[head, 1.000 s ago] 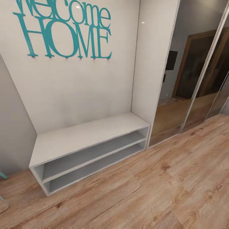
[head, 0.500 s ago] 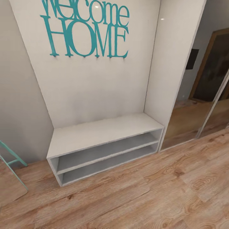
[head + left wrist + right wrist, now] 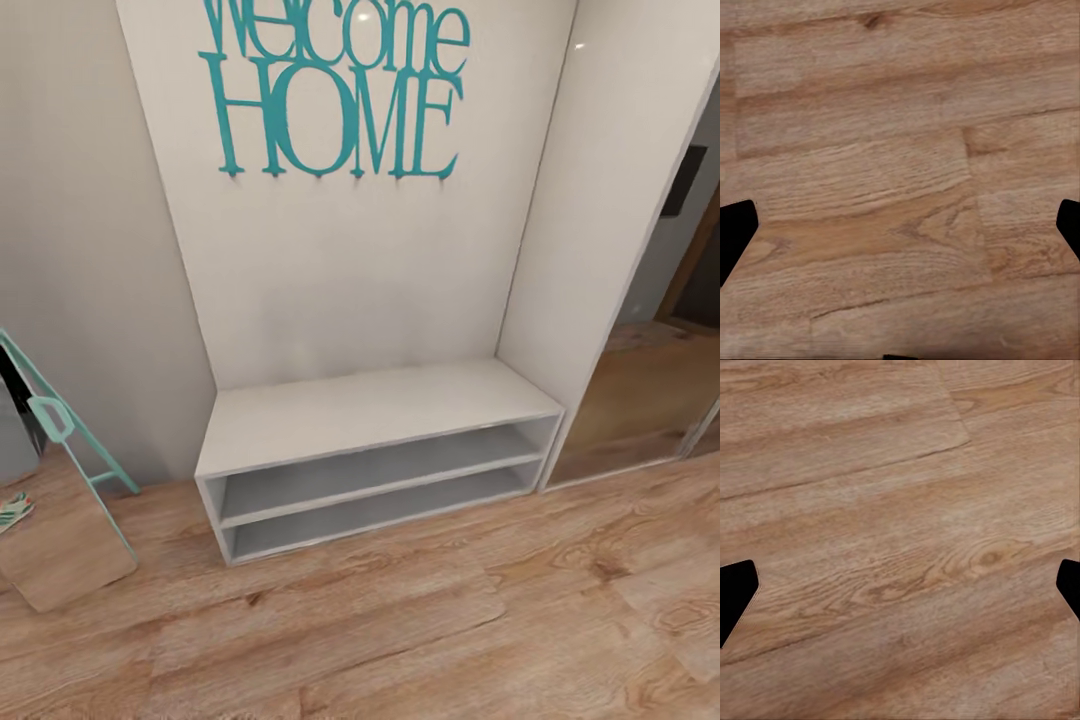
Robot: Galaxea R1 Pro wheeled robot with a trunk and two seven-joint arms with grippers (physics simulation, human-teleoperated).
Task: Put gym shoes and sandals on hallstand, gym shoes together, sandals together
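Note:
A white-grey low bench unit (image 3: 370, 410) with two open, empty shelf tiers stands against the wall ahead. A teal "Welcome HOME" sign (image 3: 335, 95) hangs above it, and no stepped shelves show there, so I cannot tell whether this is the hallstand. A cream sliver with green stripes (image 3: 12, 512) at the left edge looks like part of a gym shoe. The sandals are out of view. My left gripper (image 3: 900, 232) and right gripper (image 3: 900, 592) both hang open over bare corridor floor (image 3: 450, 620), holding nothing.
A teal-framed panel (image 3: 60, 500) leans against the wall left of the bench, its foot on the floor. A tall white side panel (image 3: 590, 230) rises at the bench's right end, with mirrored sliding doors (image 3: 655, 400) beyond. Wood planks stretch in front.
The camera has swung left, so the bench and sign have shifted right in the picture. The teal-framed panel and the striped sliver have come into view at the left.

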